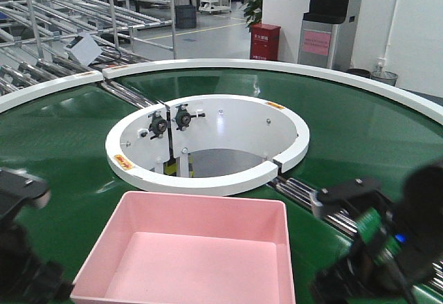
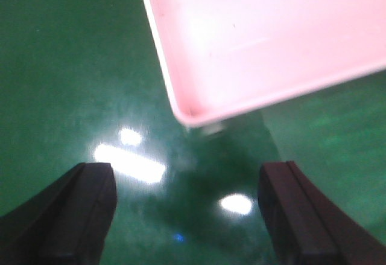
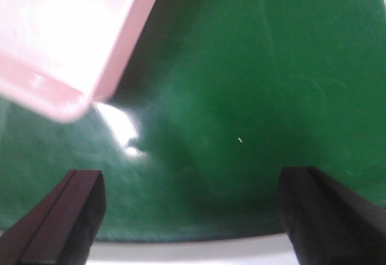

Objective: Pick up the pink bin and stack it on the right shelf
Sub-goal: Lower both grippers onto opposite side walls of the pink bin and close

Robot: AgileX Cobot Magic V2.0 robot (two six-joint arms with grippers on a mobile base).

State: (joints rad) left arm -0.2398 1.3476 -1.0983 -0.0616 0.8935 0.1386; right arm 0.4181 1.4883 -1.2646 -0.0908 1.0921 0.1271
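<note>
Two sets of jaws spread, pink bin (image 1: 208,214) between, green belt (image 1: 62,145) beside its corners

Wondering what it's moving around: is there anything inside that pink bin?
No, the pink bin shows only bare pink plastic inside, as far as the front view reaches.

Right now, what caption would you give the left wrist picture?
Open left pincer above the green belt, a corner of the pink bin just ahead.
</note>
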